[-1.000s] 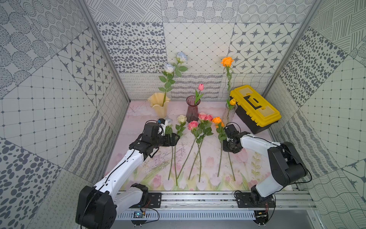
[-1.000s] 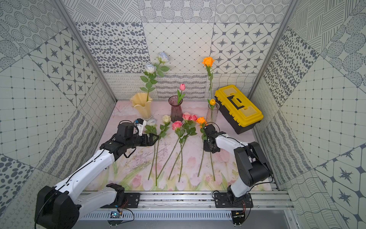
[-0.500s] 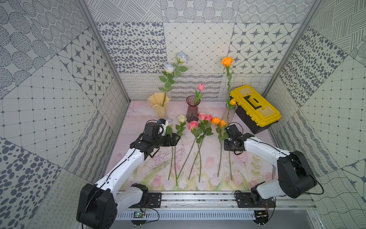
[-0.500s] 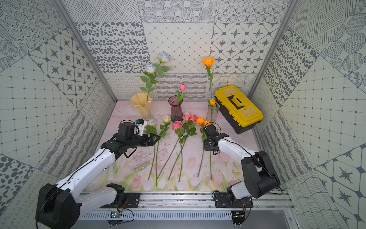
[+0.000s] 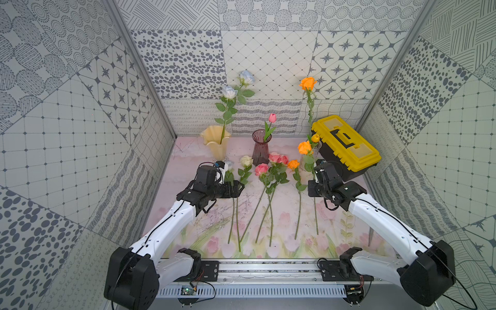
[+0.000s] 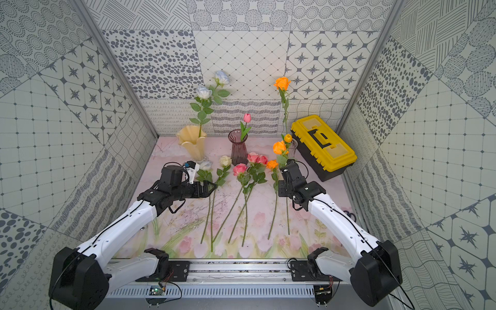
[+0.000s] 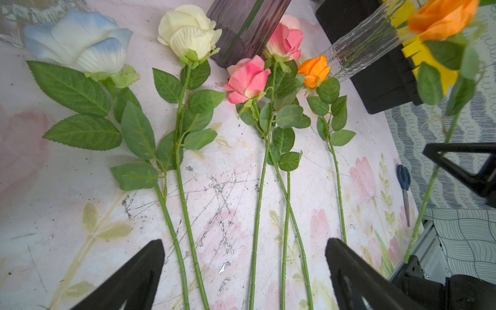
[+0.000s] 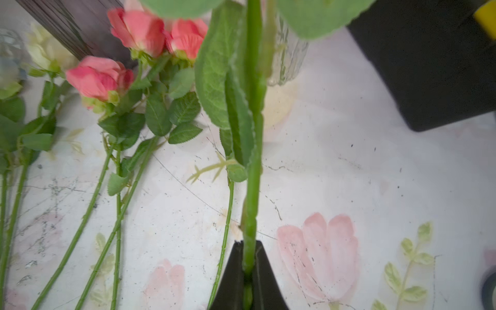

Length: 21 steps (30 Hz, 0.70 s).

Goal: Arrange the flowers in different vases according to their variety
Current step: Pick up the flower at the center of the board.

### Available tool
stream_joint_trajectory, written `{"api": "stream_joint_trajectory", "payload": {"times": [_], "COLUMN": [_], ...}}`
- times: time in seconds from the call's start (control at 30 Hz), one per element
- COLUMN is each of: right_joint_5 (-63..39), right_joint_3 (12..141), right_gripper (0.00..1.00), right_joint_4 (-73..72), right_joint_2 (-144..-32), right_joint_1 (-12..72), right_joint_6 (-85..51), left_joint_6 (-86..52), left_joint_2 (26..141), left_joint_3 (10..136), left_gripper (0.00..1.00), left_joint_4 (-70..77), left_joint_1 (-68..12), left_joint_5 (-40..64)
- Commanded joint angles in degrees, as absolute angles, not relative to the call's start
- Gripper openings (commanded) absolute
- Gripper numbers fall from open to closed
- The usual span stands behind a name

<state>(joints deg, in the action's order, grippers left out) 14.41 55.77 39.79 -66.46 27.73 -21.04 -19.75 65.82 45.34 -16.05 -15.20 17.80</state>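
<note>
In both top views three vases stood at the back of the flowered mat. A cream-yellow ruffled vase held two pale-blue roses, a dark purple ribbed glass vase one pink bud, and a clear glass cylinder one tall orange rose and one yellow-orange bud. Six stems lay on the mat.

In the left wrist view, the left gripper hung over those stems with its jaws spread wide, holding nothing.

In the right wrist view, the right gripper was clamped on the green stem of one orange rose, lifted off the mat near the cylinder. Three pink roses lay alongside.
</note>
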Motion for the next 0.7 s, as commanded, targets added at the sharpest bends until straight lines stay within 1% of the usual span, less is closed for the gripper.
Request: {"api": "stream_joint_trajectory", "payload": {"times": [0.0,0.17,0.33,0.53,0.67], "right_joint_5": [14.3,12.9,13.2,19.7,23.2], "right_joint_3": [61.5,69.1,75.8,81.3,84.5], "right_gripper": [0.0,0.0,0.0,0.0,0.0], "right_joint_4": [40.5,41.3,38.9,31.9,25.7], "right_joint_2": [-64.2,-63.3,-63.1,-64.4,-67.1], "right_joint_1": [28.3,28.6,28.5,28.0,25.3], "right_joint_6": [-16.8,-13.8,-11.7,-7.4,-4.4], "left_joint_6": [-20.0,-19.9,-20.0,-20.0,-19.9], "left_joint_2": [66.2,66.4,66.4,66.5,66.5], "left_joint_3": [46.2,46.2,46.2,46.2,46.2], "left_gripper": [0.99,0.99,0.99,0.99,0.99], "left_joint_4": [-16.9,-17.0,-17.0,-17.1,-17.2], "left_joint_1": [-15.8,-15.8,-15.8,-15.8,-15.9], "left_joint_5": [19.1,18.9,18.9,18.8,18.8]}}
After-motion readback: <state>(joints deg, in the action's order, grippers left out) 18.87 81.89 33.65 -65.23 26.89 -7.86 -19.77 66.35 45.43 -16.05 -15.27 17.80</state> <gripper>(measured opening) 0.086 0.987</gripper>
